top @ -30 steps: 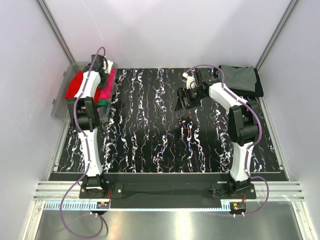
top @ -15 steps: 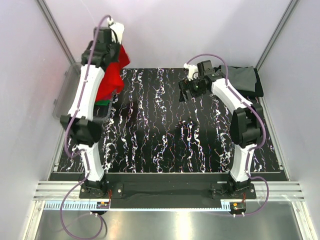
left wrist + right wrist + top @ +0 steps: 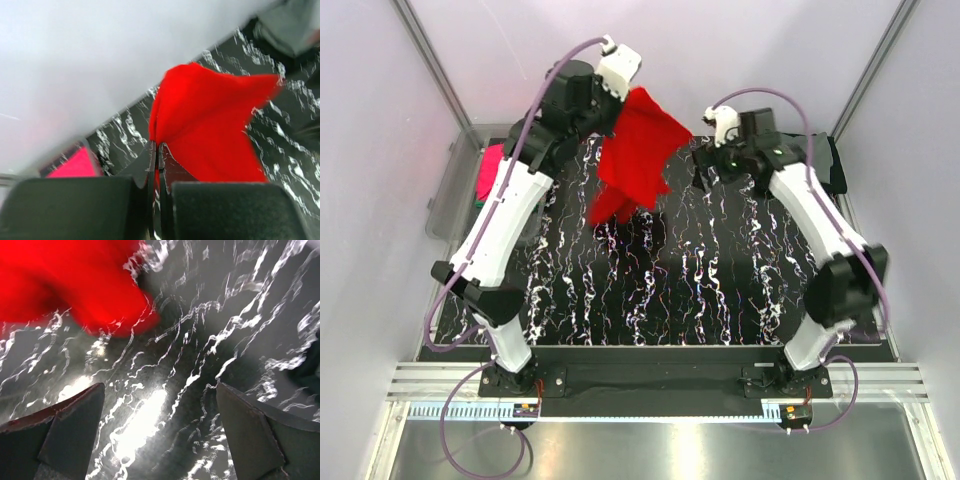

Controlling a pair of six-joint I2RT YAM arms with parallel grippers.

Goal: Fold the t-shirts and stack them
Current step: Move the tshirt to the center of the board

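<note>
Transfer is the step in hand: your left jaws are clamped on an edge of the red t-shirt, holding it high over the far middle of the tabletop, where it hangs bunched and loose. Your right jaws stand wide apart and empty, just beside the cloth's right edge. A magenta-pink shirt lies in the clear bin at far left. Next, I judge, you need to let go: open the left jaws so the shirt drops onto the table, then spread the shirt flat before any fold.
</note>
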